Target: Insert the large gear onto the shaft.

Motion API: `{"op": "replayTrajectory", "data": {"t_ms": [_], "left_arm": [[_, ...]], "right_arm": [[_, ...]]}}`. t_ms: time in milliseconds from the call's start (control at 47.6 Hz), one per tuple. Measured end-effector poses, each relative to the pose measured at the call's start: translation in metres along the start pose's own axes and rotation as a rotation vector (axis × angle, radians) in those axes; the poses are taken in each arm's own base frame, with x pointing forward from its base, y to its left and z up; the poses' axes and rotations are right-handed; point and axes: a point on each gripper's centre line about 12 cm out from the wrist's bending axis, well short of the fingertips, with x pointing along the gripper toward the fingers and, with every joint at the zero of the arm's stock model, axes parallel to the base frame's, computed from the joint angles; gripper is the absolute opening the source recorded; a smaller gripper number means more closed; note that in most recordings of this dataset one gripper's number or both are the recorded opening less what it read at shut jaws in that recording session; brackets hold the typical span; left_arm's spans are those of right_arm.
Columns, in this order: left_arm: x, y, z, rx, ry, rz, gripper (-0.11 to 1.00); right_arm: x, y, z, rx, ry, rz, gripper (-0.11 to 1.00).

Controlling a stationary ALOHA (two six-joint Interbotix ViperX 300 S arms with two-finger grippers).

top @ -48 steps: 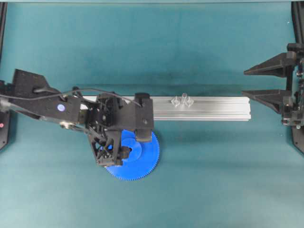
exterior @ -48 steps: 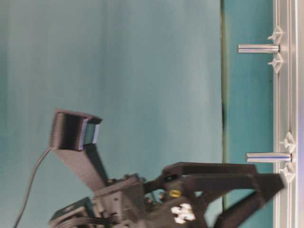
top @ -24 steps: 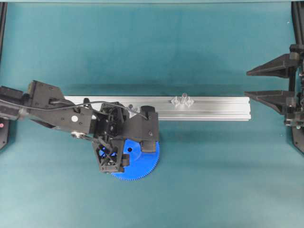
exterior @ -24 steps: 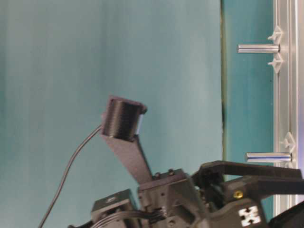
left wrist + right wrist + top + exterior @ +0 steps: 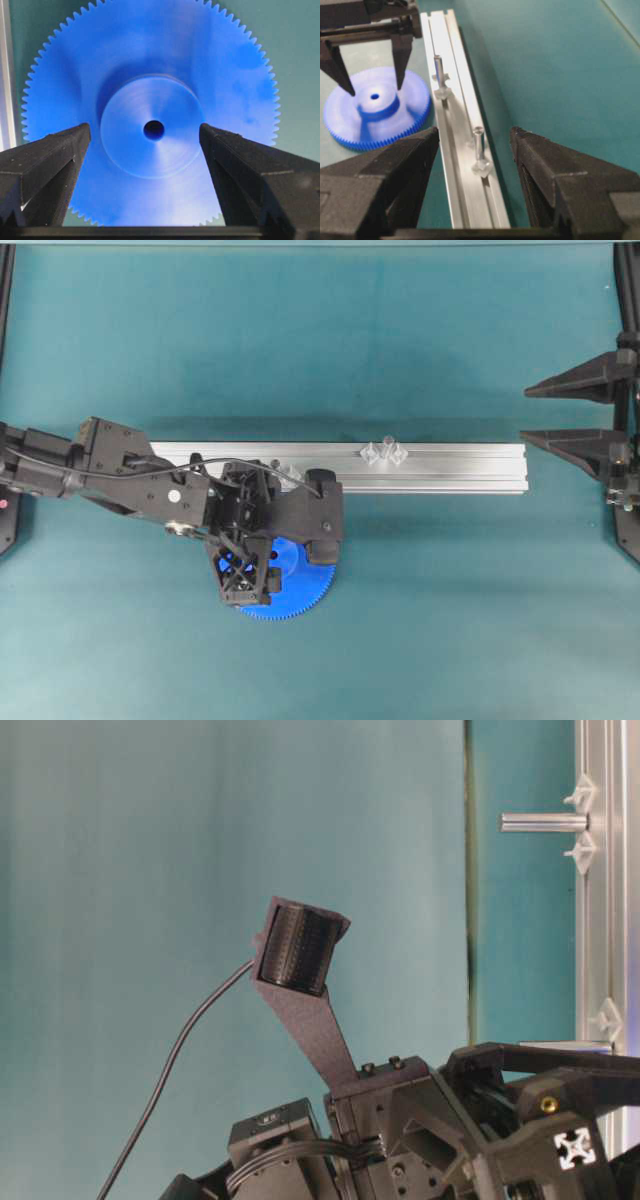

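Observation:
The large gear (image 5: 304,584) lies flat on the teal mat, just in front of the rail, hub up. My left gripper (image 5: 282,562) is open over it. In the left wrist view its fingers (image 5: 55,155) straddle the raised hub of the large gear (image 5: 150,75) with a gap on each side. The right wrist view shows the left gripper (image 5: 375,90) with its tips low beside the hub of the large gear (image 5: 350,127). The shaft (image 5: 384,451) stands on the rail between clear pieces, also seen as the shaft (image 5: 479,142) and the shaft (image 5: 545,822). My right gripper (image 5: 528,414) is open and empty, off the rail's right end.
A long aluminium rail (image 5: 460,468) runs left to right across the mat. A second peg (image 5: 439,70) stands on it close behind the left gripper, mostly hidden from above. Black frame posts (image 5: 628,530) stand at the side edges.
The left arm has shifted right and swung round over the gear, bringing its open fingers down around the hub. The right gripper has drawn back slightly to the right.

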Motion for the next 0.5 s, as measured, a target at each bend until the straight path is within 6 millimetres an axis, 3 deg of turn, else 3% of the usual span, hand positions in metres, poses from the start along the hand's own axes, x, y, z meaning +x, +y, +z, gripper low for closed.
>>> {"op": "replayTrajectory", "data": {"t_ms": [504], "left_arm": [[0.006, -0.0041, -0.0029, 0.01, 0.017, -0.003, 0.92]], "right_arm": [[0.0001, -0.0003, -0.0006, 0.002, 0.001, -0.001, 0.69]]}}
